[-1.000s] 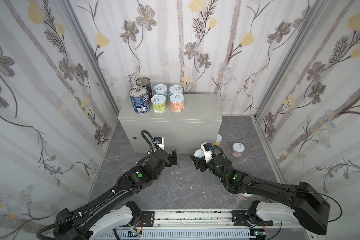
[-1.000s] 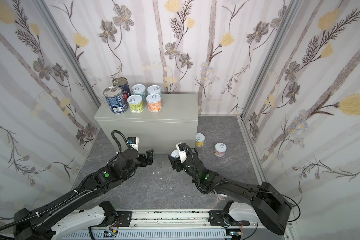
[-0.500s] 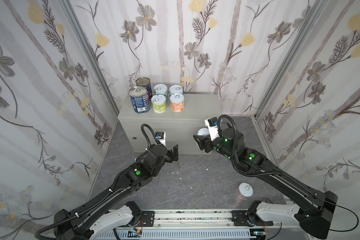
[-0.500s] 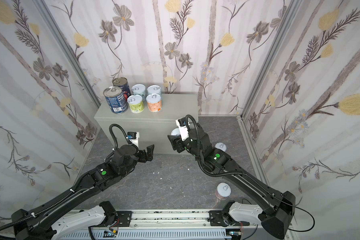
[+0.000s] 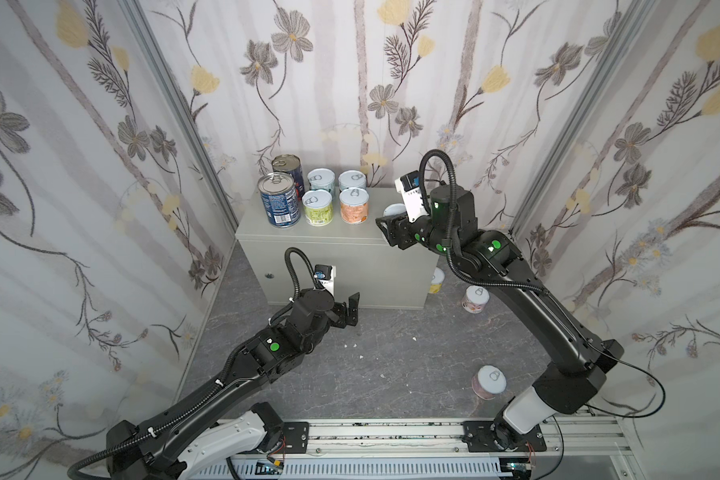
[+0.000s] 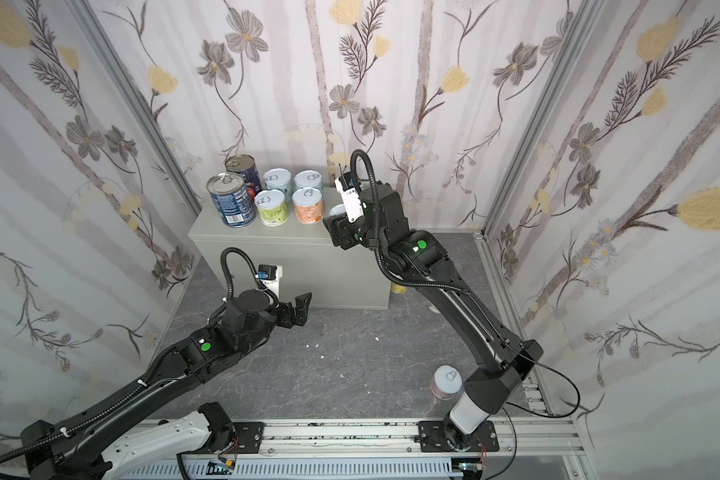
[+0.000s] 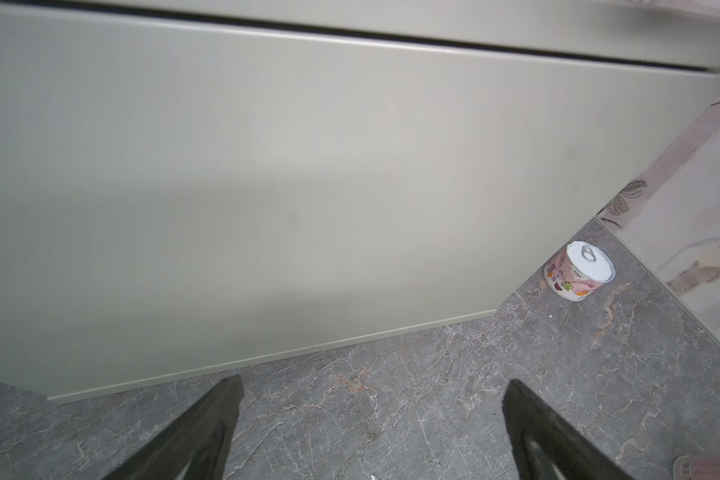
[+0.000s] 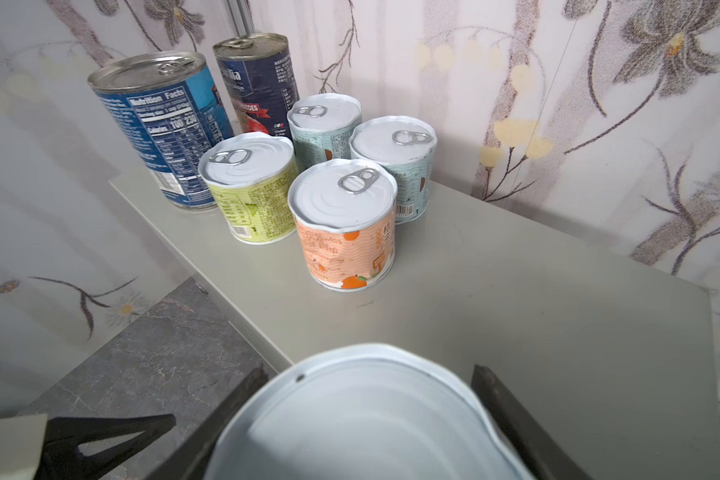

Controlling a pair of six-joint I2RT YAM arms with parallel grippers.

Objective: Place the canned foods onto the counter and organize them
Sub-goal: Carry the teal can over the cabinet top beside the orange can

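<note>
Label of held can (image 8: pixel 362 424) hidden btwn R fingers (image 8: pixel 500 409).

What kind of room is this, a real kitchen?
Probably a robot practice booth, not a real kitchen. Flowered wall panels close it in, two black robot arms stand on a metal rail, and cans sit on a plain grey box serving as the counter.

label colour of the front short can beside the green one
Orange; the can shows best in the right wrist view.
</note>
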